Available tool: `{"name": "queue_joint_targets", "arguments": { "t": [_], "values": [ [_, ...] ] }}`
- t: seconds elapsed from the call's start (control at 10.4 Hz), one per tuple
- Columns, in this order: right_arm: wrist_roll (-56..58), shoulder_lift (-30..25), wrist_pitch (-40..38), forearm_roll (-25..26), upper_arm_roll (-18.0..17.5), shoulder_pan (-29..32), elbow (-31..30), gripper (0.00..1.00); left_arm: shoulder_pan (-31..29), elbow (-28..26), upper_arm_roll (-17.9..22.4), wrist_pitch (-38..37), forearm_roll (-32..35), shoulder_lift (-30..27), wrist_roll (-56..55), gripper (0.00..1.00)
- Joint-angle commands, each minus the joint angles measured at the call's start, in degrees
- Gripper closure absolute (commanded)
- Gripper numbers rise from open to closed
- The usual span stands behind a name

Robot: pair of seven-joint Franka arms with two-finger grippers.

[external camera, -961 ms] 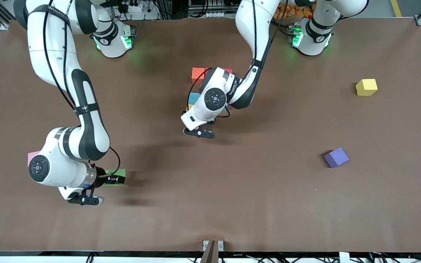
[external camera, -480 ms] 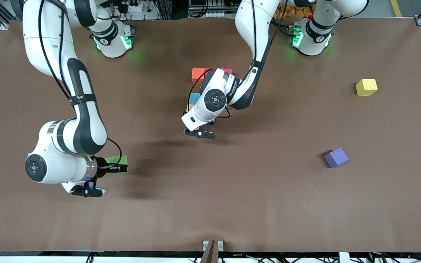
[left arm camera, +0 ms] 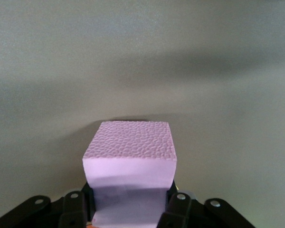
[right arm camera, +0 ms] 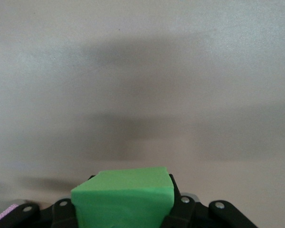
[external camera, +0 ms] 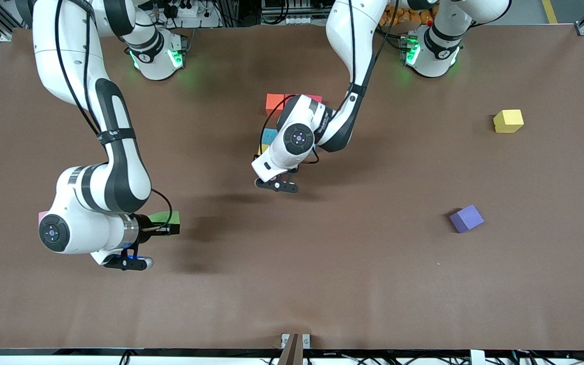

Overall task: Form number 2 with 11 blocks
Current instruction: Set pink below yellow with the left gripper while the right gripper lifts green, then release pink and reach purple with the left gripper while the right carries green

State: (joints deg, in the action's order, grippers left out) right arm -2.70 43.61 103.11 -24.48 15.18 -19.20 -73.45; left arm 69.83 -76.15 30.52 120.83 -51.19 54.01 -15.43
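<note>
Right claw (right arm camera: 126, 211): clamped on a green block (right arm camera: 125, 197), held in the air above the table (external camera: 373, 284) at the right arm's end; the block shows past the wrist in the front view (external camera: 166, 218).
Left claw (left arm camera: 129, 209): closed on a pale purple block (left arm camera: 129, 164), low over the middle of the table; in the front view the wrist (external camera: 292, 144) hides both claw and block.
Number 2: partly built under the left arm; an orange block (external camera: 275, 103), a crimson block (external camera: 315, 97), a light blue block (external camera: 268, 135) and a yellow sliver (external camera: 263, 148) show, the rest is covered by the arm.
Obstruction: the left arm's wrist stands over most of the figure, so its rows cannot be counted.
Loose blocks: a yellow block (external camera: 508, 120) and a darker purple block (external camera: 467, 218) lie well apart toward the left arm's end, the purple one nearer the front camera.
Pink block (external camera: 42, 216): an edge shows beside the right arm's wrist.
Change: the right claw with the green block has shifted slightly toward the table's middle since half a second ago; the left arm has not moved.
</note>
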Motion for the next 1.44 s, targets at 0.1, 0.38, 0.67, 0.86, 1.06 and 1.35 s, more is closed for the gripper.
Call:
{"name": "queue_joint_targets", "arguments": {
  "t": [0.1,0.38,0.67,0.86,1.06,1.35],
  "values": [
    [-0.47,-1.07,-0.19,0.22,0.20,-0.40,-1.44,0.79,1.10,2.85,2.70,-1.65,-2.77,2.59,3.47,0.48],
    [-0.38,-1.07,-0.19,0.22,0.20,-0.40,-1.44,0.79,1.10,2.85,4.10,-1.57,-5.21,2.77,7.61,0.00],
    [-0.38,-0.99,-0.11,0.22,0.20,-0.49,-1.52,0.79,1.45,2.76,4.46,-1.65,-5.76,2.77,7.52,0.00],
    [-0.38,-0.99,-0.11,0.22,0.20,-0.58,-1.52,0.78,1.63,2.68,5.50,-3.13,-6.81,2.59,7.43,0.00],
    [-0.29,-0.99,-0.19,0.22,0.20,-0.58,-1.44,0.79,3.90,2.59,11.02,-8.48,-8.65,1.98,7.43,0.00],
    [-0.29,-1.42,-0.28,1.18,0.29,-2.50,-1.00,0.79,6.11,1.98,19.73,-17.72,-10.51,-0.56,8.13,0.00]
  ]
}}
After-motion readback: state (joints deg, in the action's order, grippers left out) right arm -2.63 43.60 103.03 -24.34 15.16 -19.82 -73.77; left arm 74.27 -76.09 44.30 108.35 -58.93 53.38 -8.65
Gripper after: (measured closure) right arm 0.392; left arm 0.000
